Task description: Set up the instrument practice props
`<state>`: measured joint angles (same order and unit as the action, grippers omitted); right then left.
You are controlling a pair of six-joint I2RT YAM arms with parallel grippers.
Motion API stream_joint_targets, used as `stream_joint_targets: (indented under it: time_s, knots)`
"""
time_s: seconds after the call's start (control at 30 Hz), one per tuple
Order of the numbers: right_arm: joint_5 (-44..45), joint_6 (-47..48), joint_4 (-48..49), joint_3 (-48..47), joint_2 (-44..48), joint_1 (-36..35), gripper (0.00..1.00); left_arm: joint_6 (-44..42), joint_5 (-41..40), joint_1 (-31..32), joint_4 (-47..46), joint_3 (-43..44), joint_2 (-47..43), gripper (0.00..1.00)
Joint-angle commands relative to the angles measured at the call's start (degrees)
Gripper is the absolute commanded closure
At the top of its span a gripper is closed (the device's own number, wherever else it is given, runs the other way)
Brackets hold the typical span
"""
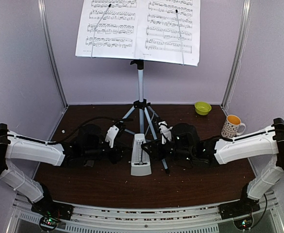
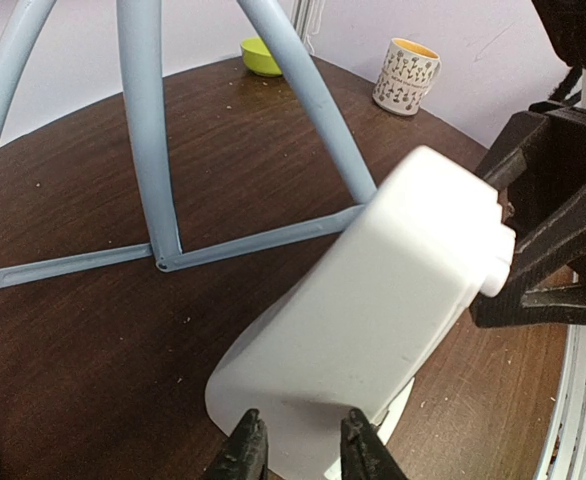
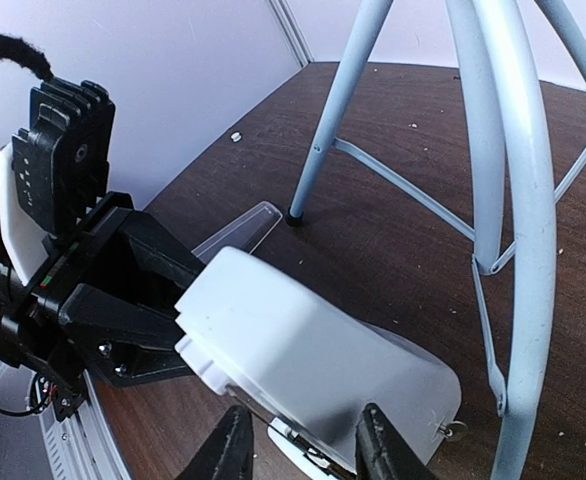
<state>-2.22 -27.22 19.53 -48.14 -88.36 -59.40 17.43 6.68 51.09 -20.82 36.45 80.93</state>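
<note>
Two grippers: left gripper [image 2: 303, 447] and right gripper [image 3: 303, 447] face each other from opposite sides of the metronome [image 1: 141, 158].
Left jaws: partly open, fingers just beside the white body.
Right jaws: partly open and astride the metronome; whether they press on it I cannot tell.
Metronome: mid-table [image 1: 108, 187], between the two arms, just in front of the stand [image 1: 140, 82].
Cover: a clear piece [image 3: 241, 228] shows past the metronome in the right wrist view, near a stand foot; attached or loose, cannot tell.
Stand: upright at back centre with its tripod legs spread; its desk carries two pages [image 1: 113, 26] side by side under thin wire arms.
In the way: the stand's legs and braces crowd just behind the metronome. One leg slants down across the right gripper in the top view, its foot just right of the metronome's base.
Bowl: yellow-green [image 1: 202, 108], at the back right by the wall, well apart from the metronome.
Mug: [image 1: 232, 126] near the bowl, just beside the right arm.
</note>
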Motion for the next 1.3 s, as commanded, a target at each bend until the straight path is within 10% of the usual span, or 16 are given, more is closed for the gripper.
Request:
stream_joint_targets:
  time_s: [0.0,0.43,0.83,1.27]
  knots:
    - [1.78,0.11,0.03,-0.13,0.62,-0.20,0.65,-0.73,0.39,-0.12,-0.98,0.95,-1.12,0.73]
    - [0.49,0.17,1.57,2.33,3.04,-0.19,0.67,-0.71,0.43,-0.14,-1.15,0.96,-1.00,0.73]
    - [2.27,-0.75,1.74,0.36,2.23,-2.49,0.23,-0.58,-0.32,-0.07,-0.89,0.82,-1.49,0.73]
    - [14.87,-1.55,-7.25,-4.46,0.74,-4.64,0.17,-0.45,-1.01,-0.14,-0.72,0.38,-2.24,0.71]
